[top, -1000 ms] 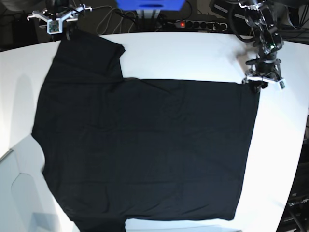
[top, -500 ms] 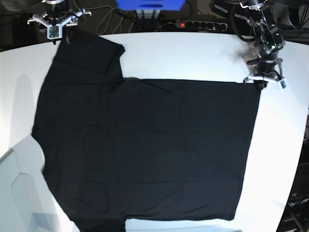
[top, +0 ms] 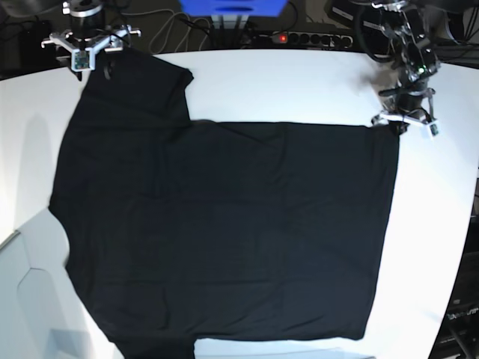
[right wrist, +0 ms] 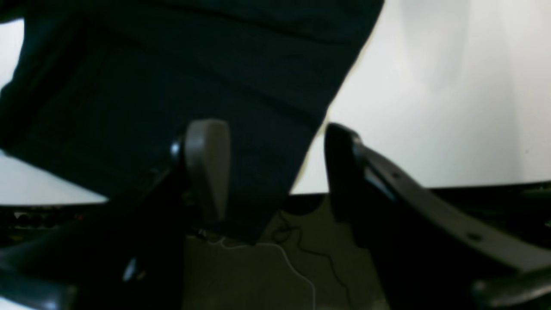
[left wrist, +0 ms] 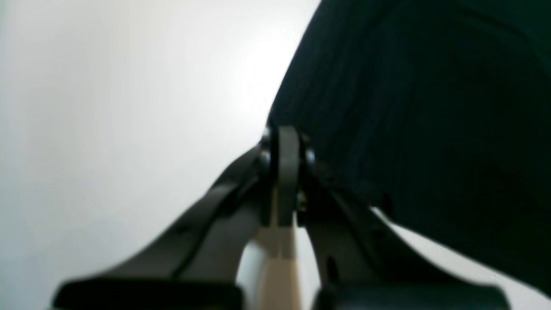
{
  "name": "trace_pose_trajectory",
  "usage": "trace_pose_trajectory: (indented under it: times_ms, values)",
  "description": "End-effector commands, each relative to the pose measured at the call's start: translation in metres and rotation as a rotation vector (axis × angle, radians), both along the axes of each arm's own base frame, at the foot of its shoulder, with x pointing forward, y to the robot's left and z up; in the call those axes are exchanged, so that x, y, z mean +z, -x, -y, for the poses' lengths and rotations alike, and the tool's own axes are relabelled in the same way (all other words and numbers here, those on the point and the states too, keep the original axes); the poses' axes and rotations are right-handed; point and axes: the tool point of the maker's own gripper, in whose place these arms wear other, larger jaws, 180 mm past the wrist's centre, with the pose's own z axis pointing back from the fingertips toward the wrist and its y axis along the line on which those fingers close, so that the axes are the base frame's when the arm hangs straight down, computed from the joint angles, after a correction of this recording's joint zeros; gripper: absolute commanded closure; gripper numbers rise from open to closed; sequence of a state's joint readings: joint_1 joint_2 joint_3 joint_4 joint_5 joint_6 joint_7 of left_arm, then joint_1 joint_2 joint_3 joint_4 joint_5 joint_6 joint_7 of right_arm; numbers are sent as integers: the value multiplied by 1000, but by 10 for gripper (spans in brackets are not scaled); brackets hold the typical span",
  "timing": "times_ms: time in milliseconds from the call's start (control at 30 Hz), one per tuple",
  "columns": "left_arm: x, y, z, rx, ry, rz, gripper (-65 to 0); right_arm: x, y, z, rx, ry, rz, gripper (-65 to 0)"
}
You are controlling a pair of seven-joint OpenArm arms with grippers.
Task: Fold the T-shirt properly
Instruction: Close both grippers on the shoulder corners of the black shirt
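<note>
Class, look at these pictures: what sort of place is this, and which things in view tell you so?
Probably a robotics lab or test bench. A black T-shirt lies spread on a plain white table, two robot arms stand at its far corners, and a power strip with trailing cables sits behind.

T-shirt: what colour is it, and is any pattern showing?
Plain black T-shirt; no print visible on the upward face. The base view shows it best.

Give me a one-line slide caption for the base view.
Black T-shirt spread flat on white table; left gripper shut at a hem corner, right gripper at the sleeve.
</note>
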State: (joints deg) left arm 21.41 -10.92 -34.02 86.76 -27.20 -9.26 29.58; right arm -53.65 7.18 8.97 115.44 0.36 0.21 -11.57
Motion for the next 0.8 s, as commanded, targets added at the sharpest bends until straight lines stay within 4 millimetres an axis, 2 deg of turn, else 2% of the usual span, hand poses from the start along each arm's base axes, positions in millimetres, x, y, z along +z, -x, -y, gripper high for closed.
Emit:
trace_pose_trajectory:
  times_ms: [0, 200, 333, 467, 600, 767]
  values:
    - [10, -5, -5, -6, -23, 28, 0, 10, -9, 6, 4, 19, 41, -383]
    - [8, -3, -6, -2, -22, 20, 0, 3, -29, 31, -70, 53, -6, -391]
    - [8, -3, -6, -2, -22, 20, 0, -3, -38, 32, -3, 39, -53, -389]
    - [9, -3, -6, -2, -24, 21, 0, -5, -43, 34, -27, 6, -71, -389]
    - [9, -3, -6, -2, -24, 21, 0, -19, -43, 34, -24, -17, -143, -389]
    - [9, -5, -6, -2, -24, 24, 0, -42, -31, 34, -30, -45, -216, -389]
